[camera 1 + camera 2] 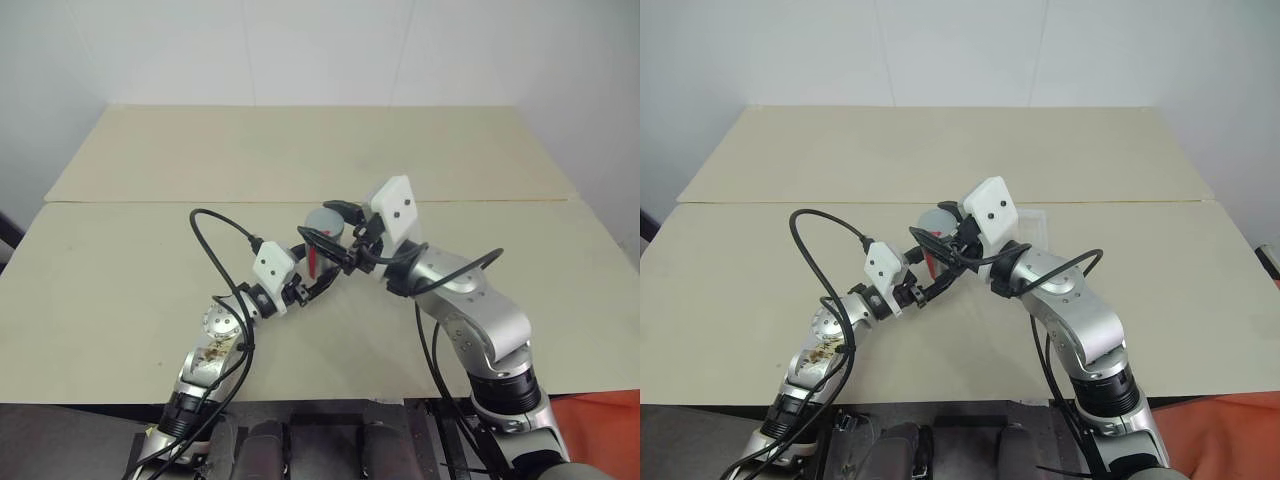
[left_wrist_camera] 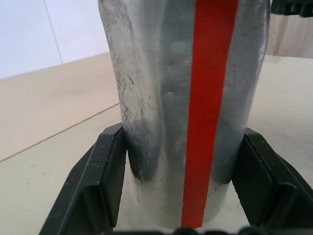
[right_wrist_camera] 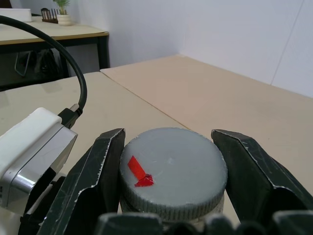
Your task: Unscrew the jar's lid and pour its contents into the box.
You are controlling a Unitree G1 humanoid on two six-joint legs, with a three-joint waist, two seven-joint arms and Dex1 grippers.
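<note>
My left gripper [image 2: 181, 134] is shut on the jar [image 2: 195, 98], a silver-grey cylinder with a vertical red stripe, held upright above the table's middle [image 1: 314, 258]. The round grey lid [image 3: 171, 166] with a red patch sits on top of the jar. My right gripper [image 3: 168, 137] comes in from the right and is shut on the lid, with a black finger on each side of its rim. The box [image 1: 1038, 222], a shallow clear tray, lies on the table just behind my right wrist. The contents are hidden inside the jar.
Both arms meet over the tan table [image 1: 120, 280], which has a seam across it towards the back [image 1: 150, 202]. A black cable [image 1: 215, 225] loops up from my left forearm. A white wall stands behind the table's far edge.
</note>
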